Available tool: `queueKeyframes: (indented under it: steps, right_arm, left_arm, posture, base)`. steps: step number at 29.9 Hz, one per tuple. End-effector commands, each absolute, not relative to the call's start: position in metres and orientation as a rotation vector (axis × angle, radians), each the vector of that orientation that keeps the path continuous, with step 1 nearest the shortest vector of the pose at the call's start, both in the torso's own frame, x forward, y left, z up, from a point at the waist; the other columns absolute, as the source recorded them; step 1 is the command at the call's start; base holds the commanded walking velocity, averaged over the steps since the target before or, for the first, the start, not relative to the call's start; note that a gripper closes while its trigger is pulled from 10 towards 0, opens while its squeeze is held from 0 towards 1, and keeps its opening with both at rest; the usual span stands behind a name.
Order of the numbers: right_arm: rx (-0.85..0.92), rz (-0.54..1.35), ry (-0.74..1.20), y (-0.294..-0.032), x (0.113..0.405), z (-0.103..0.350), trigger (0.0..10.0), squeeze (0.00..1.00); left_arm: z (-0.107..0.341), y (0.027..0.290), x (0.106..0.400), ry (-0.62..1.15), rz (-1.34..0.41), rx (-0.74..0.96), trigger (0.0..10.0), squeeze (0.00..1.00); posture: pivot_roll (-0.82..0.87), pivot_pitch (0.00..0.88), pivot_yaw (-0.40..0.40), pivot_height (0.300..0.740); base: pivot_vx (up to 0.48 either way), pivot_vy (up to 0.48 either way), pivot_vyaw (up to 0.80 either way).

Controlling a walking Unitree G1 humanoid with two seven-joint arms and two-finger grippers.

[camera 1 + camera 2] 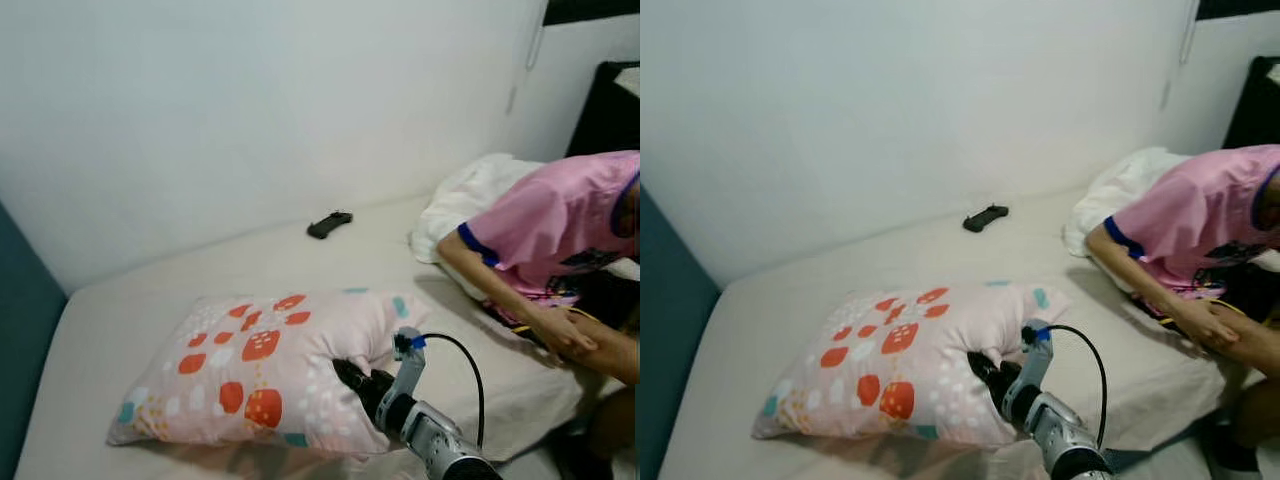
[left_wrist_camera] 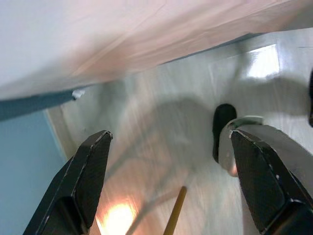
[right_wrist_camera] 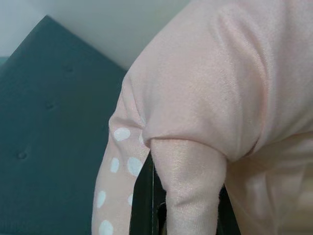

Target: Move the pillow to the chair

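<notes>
Pillow [image 1: 270, 365] is lying on the bed [image 1: 120, 300], and from our head cameras we are pinching its right edge with our right gripper [image 1: 352, 378]. Our left wrist camera is showing the left gripper [image 2: 171, 186] spread wide above the floor [image 2: 161, 142]. Our right wrist camera is showing a fold of pillow fabric squeezed between the fingers [image 3: 144, 205].
</notes>
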State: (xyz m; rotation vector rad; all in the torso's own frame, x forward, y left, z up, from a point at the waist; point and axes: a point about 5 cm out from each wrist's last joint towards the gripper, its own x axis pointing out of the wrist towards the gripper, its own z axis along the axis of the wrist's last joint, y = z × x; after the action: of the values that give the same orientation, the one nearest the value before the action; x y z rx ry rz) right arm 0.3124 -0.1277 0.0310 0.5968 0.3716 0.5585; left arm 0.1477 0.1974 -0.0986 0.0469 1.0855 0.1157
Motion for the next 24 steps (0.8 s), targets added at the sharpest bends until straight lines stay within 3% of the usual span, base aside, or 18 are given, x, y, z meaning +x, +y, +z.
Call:
queueKeyframes:
  steps: [1,12,24]
  right_arm:
    - [0.590,0.572,0.350,-0.125,0.315,0.035,10.0,0.00]
    - [0.490,0.483,0.424,-0.131,0.315,0.028,10.0,0.00]
    - [0.435,0.170,0.464,-0.178,0.319,0.025,10.0,0.00]
  left_arm:
    - [-0.099,0.200,0.145,1.091,0.117,0.048,10.0,0.00]
    - [-0.100,0.194,0.144,1.093,0.096,0.029,10.0,0.00]
    - [-0.101,0.192,0.143,1.097,0.089,0.023,10.0,0.00]
  posture:
    - [-0.13,0.040,0.042,0.740]
    - [-0.14,0.040,0.030,0.740]
    - [-0.14,0.029,0.023,0.740]
  base:
    - [0.000,0.000,-0.77]
    - [0.000,0.000,-0.78]
    - [0.000,0.000,-0.78]
